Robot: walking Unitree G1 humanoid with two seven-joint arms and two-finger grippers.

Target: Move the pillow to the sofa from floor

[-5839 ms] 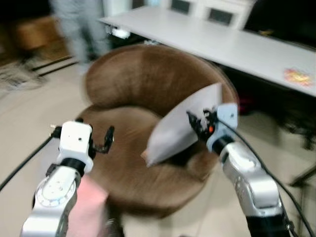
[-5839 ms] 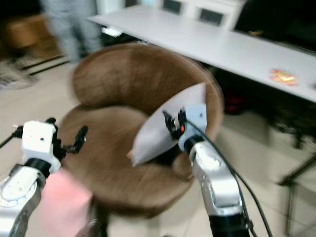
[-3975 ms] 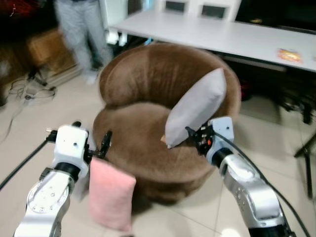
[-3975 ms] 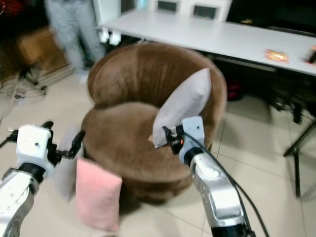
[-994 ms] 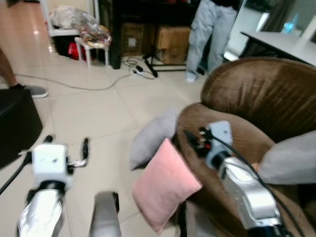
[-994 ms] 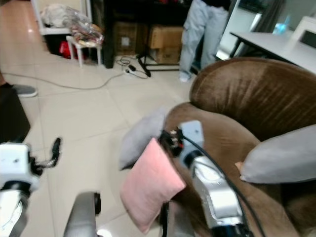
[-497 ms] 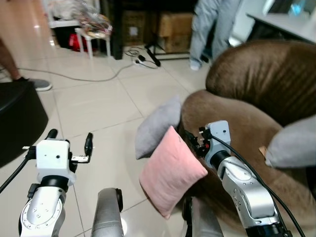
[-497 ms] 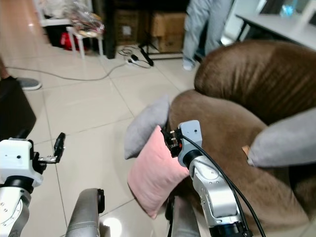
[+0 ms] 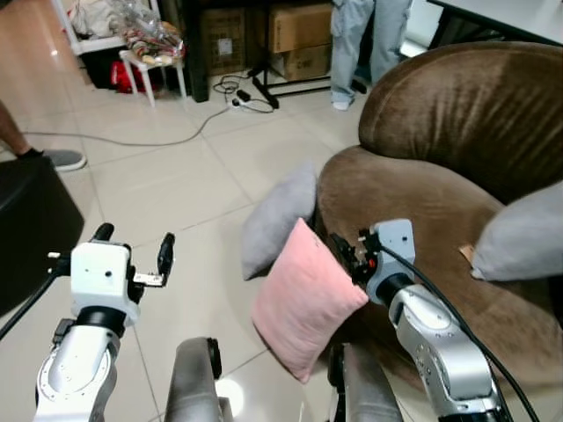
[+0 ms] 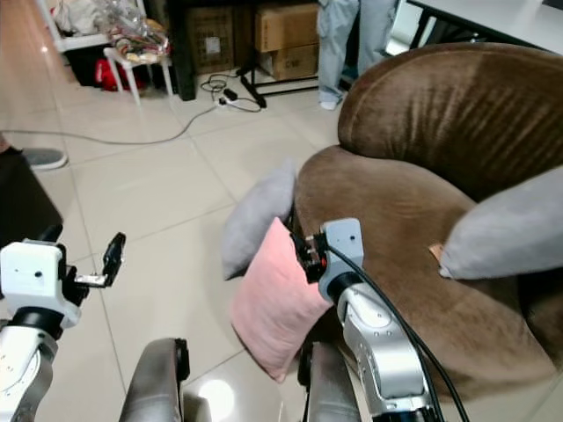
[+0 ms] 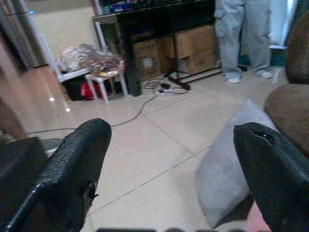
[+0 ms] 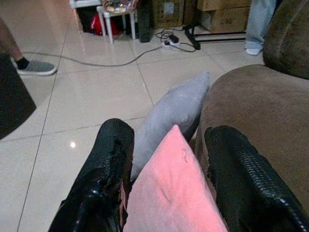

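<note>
A pink pillow [image 9: 303, 308] stands on its edge on the tiled floor, leaning against the brown round sofa [image 9: 413, 202]. Behind it a grey pillow [image 9: 277, 220] also leans on the sofa's side. A second grey pillow [image 9: 519, 233] lies on the sofa seat at the right. My right gripper [image 9: 345, 253] is open at the pink pillow's top corner; in the right wrist view the pink pillow [image 12: 176, 193] sits between the two fingers [image 12: 108, 174], untouched. My left gripper [image 9: 135, 239] hangs open over bare floor to the left, holding nothing.
A person's legs [image 9: 369, 35] stand behind the sofa near cardboard boxes [image 9: 303, 31]. A black low object [image 9: 26, 220] is at the left, cables [image 9: 220, 114] cross the floor, and a small white stool [image 9: 154, 57] holds bags. My own legs [image 9: 193, 382] show at the bottom.
The view has swung left from the sofa, where the grey pillow was let go, to the pillows on the floor. My right gripper now sits at the pink pillow's top.
</note>
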